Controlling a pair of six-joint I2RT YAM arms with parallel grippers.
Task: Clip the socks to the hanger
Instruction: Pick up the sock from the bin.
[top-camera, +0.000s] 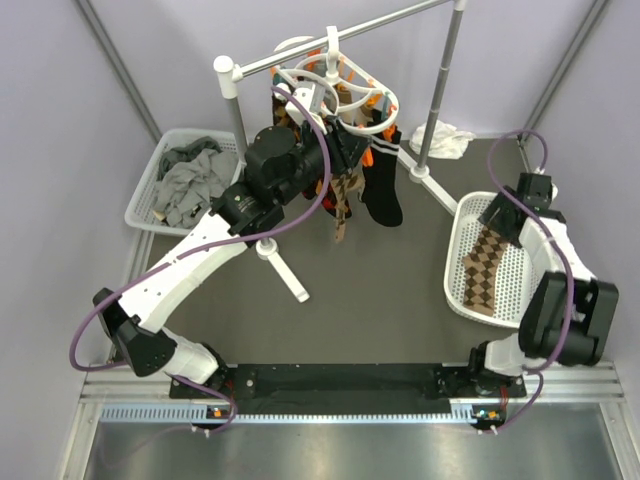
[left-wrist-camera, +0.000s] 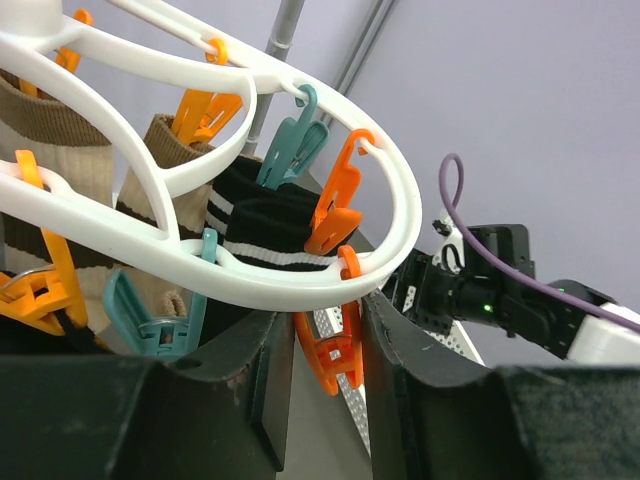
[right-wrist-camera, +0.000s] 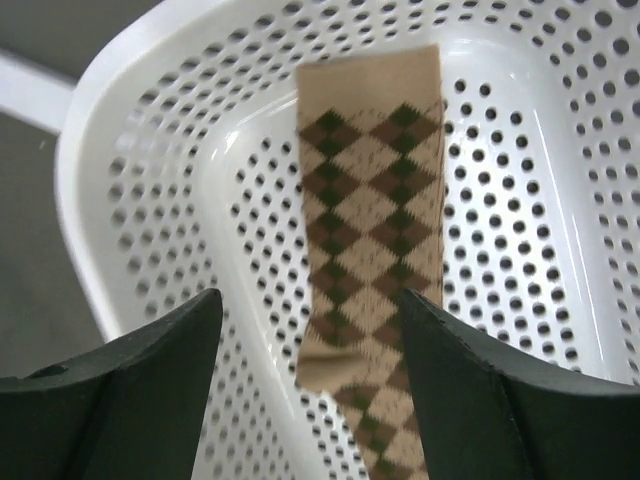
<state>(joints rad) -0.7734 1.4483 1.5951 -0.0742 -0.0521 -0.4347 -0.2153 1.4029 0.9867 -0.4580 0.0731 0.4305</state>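
Lilac walls (top-camera: 60, 150) surround the dark table (top-camera: 370, 300); left gripper (left-wrist-camera: 325, 340) closed on a hanger (left-wrist-camera: 405, 210) clip (left-wrist-camera: 335, 360), right gripper (right-wrist-camera: 310, 300) spread over a sock (right-wrist-camera: 370, 200) in a basket (right-wrist-camera: 130, 150).

The sock (right-wrist-camera: 367, 250) runs off the right wrist view's bottom edge. The hanger (left-wrist-camera: 120, 240) leaves the left wrist view leftward.

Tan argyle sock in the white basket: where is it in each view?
Top external: the tan argyle sock lies right of centre, in the white perforated basket.
Left wrist: not in it.
Right wrist: the sock is mid-frame, lengthwise in the basket.
Shared landmark: the basket's perforated wall, in the top and right wrist views.
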